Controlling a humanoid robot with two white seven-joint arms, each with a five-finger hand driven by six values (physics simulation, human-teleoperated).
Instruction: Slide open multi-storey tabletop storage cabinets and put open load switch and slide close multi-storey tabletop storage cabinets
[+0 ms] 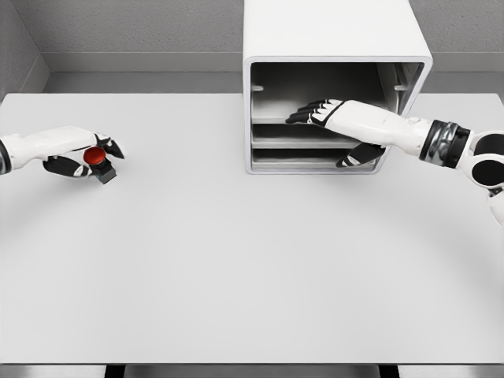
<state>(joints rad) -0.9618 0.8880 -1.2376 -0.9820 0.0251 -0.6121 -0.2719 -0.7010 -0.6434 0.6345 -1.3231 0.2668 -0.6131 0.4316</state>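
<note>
1. Right hand point(335, 116): reaching from the right edge into the open front of the cabinet point(335, 47), fingers point(309, 113) stretched out flat and loosely together, pinching nothing.
2. Dark fingertips pointing left, lying just above the upper shelf point(272, 121); thumb point(361, 155) hanging lower, in front of the lower shelves near the cabinet's right wall.
3. White forearm running back to the right, ending in a dark banded wrist joint point(445, 143).
4. Around that hand: white box of a cabinet, front open, grey inside, flat shelves stacked below the fingers.
5. Left hand point(79, 153): far to the left of the right hand, well apart from the cabinet, entering from the left edge and held low over the table point(252, 260).
6. Left fingers curled around the switch point(98, 161), a small dark block with a round red button on top, held between thumb and fingers.
7. Switch tilted, red cap facing up and toward the camera, dark body pointing down to the right.
8. Whether switch touching the table: cannot tell.
9. Beneath both hands: pale grey table, stretching toward the camera.
</note>
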